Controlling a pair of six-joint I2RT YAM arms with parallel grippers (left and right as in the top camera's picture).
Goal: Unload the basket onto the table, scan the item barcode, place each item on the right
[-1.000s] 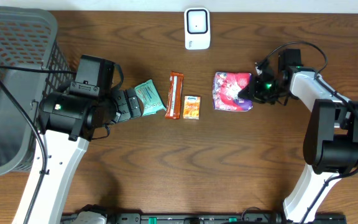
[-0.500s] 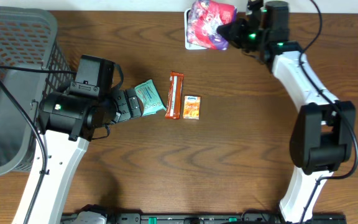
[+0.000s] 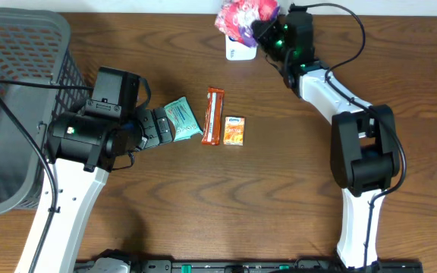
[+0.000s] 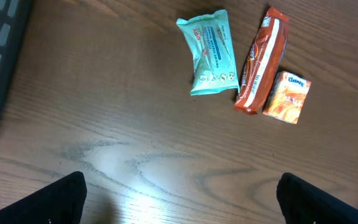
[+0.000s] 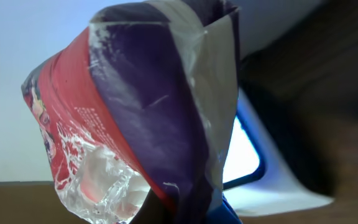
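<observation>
We pinch the bag (image 3: pixel 241 15) in the right claw (image 3: pixel 266 30) over the scanner (image 3: pixel 238 51); crumpled wrapping could hide its barcode

Bare brown wooden table (image 3: pixel 279 197) lies open across the near half. A teal wipes packet (image 3: pixel 180 118), orange-brown snack bar (image 3: pixel 213 116) and small orange carton (image 3: pixel 234 130) crowd the middle; a dark mesh basket (image 3: pixel 14 91) walls the left.

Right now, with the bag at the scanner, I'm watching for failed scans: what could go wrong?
The right gripper pinches the purple-and-red bag by one edge, so it could slip onto the white scanner. The bag looks crumpled in the right wrist view; a creased or turned-away barcode may not read. The open left gripper sits beside the teal wipes pack and could nudge it.
</observation>
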